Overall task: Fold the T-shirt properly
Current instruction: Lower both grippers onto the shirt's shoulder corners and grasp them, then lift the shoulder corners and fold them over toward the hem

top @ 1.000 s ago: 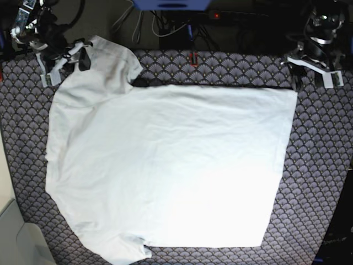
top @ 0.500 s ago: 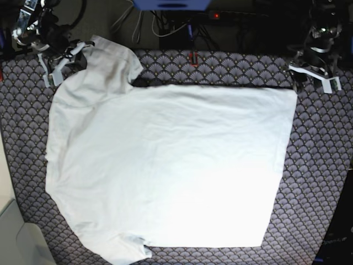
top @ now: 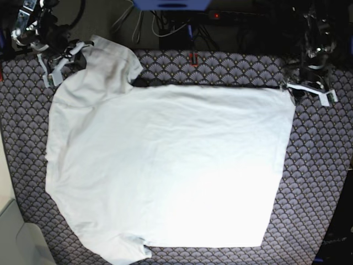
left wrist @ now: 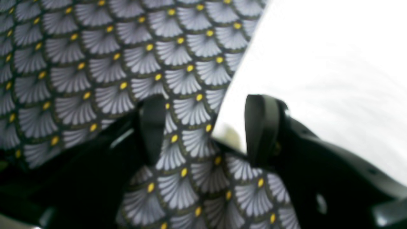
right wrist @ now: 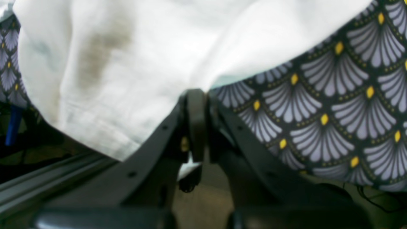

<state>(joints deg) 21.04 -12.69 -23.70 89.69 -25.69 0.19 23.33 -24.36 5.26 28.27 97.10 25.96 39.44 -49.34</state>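
Observation:
The white T-shirt (top: 165, 165) lies spread flat on the purple-grey scallop-patterned cloth (top: 320, 165), with one sleeve at the top left and one at the bottom left. My right gripper (top: 80, 53) is at the top-left sleeve. In the right wrist view it (right wrist: 195, 95) is shut, pinching the edge of the shirt (right wrist: 127, 63). My left gripper (top: 295, 91) is at the shirt's top right corner. In the left wrist view it (left wrist: 206, 127) is open and low over the cloth, with the shirt's edge (left wrist: 318, 63) running between its fingers (left wrist: 260, 127).
Cables and a blue object (top: 171, 4) lie beyond the table's back edge. A small red thing (top: 193, 58) sits on the cloth near the back. A pale grey surface (top: 11, 232) shows at the bottom left. The patterned cloth also shows in the left wrist view (left wrist: 95, 63).
My left gripper has moved down and inward to the shirt's top right corner, and that corner has shifted slightly. My right gripper has stayed at the sleeve.

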